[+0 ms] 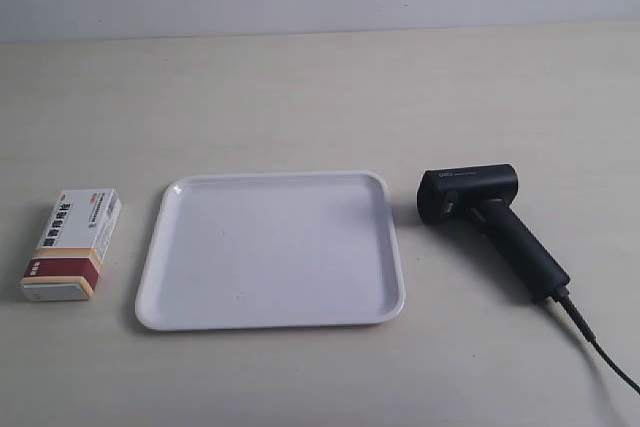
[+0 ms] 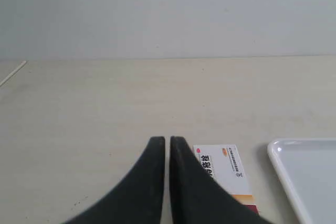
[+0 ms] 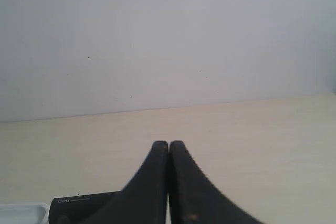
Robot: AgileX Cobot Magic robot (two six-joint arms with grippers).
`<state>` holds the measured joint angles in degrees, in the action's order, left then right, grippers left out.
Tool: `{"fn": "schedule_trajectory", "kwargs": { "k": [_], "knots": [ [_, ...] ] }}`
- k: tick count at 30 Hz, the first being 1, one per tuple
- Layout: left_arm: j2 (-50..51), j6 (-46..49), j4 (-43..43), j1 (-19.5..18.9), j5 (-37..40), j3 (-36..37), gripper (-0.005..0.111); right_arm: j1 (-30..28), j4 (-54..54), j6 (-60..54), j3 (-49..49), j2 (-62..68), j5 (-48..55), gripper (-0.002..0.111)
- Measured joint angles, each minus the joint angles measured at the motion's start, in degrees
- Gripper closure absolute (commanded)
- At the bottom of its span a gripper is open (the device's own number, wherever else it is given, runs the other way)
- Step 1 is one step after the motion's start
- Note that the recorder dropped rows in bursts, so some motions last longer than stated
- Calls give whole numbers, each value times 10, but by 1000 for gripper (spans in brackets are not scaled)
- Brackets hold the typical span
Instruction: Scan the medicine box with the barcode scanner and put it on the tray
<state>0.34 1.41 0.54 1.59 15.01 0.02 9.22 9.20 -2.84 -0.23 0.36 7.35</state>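
Observation:
The medicine box (image 1: 73, 244) lies flat on the table at the exterior view's left, its dark red band at the near end. The white tray (image 1: 150, 277) sits in the middle with nothing on it. The black barcode scanner (image 1: 490, 219) lies on its side at the right, cable trailing to the near right. No arm shows in the exterior view. My left gripper (image 2: 167, 140) is shut and holds nothing, above the table with the medicine box (image 2: 226, 169) partly behind one finger. My right gripper (image 3: 168, 143) is shut and holds nothing, with the scanner (image 3: 84, 206) partly hidden behind it.
A pale wooden tabletop (image 1: 320, 97) runs back to a plain light wall. The tray's corner (image 2: 304, 177) shows beside the box in the left wrist view, and a tray corner (image 3: 23, 212) shows next to the scanner in the right wrist view.

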Motion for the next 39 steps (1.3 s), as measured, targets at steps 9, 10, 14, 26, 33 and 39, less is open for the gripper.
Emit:
{"fn": "schedule_trajectory", "kwargs": {
  "k": [9,10,14,26,33,39],
  "knots": [
    [0,0,0,0,0,0,101,0,0,0,0,0,0,108],
    [0,0,0,0,0,0,101,0,0,0,0,0,0,108],
    [0,-30,-34,0,-33,0,101,0,0,0,0,0,0,108],
    [0,-104,-140,0,-191,0,107,0,0,0,0,0,0,108],
    [39,-66,-138,0,-222,-12,107,0,0,0,0,0,-9,108],
    [187,-48,-130,0,-247,-17,107,0,0,0,0,0,-33,108]
  ]
}}
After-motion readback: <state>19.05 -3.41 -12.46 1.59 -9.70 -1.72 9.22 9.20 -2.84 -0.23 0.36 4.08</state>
